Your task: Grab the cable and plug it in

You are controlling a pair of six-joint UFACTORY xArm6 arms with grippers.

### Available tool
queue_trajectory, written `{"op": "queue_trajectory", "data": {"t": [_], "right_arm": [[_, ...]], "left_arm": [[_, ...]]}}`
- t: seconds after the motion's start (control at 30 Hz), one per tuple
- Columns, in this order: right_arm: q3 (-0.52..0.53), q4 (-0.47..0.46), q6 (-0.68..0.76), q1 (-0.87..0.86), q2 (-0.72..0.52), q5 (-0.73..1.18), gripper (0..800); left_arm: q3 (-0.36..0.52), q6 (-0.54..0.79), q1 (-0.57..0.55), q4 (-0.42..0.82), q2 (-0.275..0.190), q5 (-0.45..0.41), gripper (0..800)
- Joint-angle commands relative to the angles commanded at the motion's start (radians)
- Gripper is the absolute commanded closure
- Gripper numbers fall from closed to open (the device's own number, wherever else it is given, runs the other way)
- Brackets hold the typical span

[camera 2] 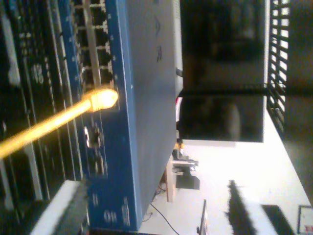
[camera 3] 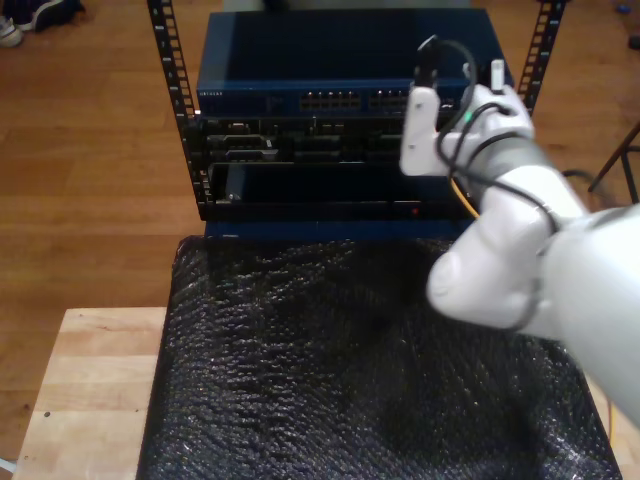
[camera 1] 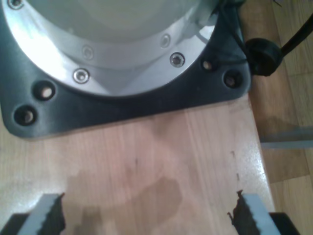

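At the blue metal network switch (camera 2: 117, 161), the thin yellow-orange cable (camera 2: 44, 128) sits plugged.
From my second gripper (camera 2: 151, 210), jaws wide and empty, its clear plug (camera 2: 103, 99) lies toward eleven o'clock; my first gripper (camera 1: 146, 215) gapes empty.

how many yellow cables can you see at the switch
1. The yellow cable runs to the blue switch with its plug at the port row; a short stretch shows beside the arm in the exterior view. Others may be hidden.
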Motion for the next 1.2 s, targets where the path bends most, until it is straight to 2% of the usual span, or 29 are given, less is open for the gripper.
{"op": "queue_trajectory", "data": {"t": [0.07, 0.3, 0.5, 0.6, 0.83, 1.2], "right_arm": [[0.029, -0.041, 0.000, -0.032, -0.054, 0.087, 0], [0.080, -0.150, -0.002, -0.146, -0.238, 0.397, 0], [0.074, -0.190, -0.009, -0.285, -0.339, 0.658, 2], [0.071, -0.221, -0.057, -0.368, -0.373, 0.783, 2], [0.071, -0.224, -0.215, -0.559, -0.423, 0.930, 3], [0.081, -0.224, -0.422, -0.862, -0.568, 1.330, 2]], "left_arm": [[0.000, 0.000, 0.000, 0.000, 0.000, 0.000, 0], [0.000, 0.000, 0.002, 0.000, 0.000, 0.000, 0], [0.000, 0.000, 0.000, 0.000, 0.000, 0.000, 0], [0.000, 0.000, 0.000, 0.000, 0.000, 0.000, 0], [0.000, 0.000, 0.000, 0.000, 0.000, 0.000, 0], [0.000, 0.000, 0.000, 0.000, 0.000, 0.000, 0]]}}
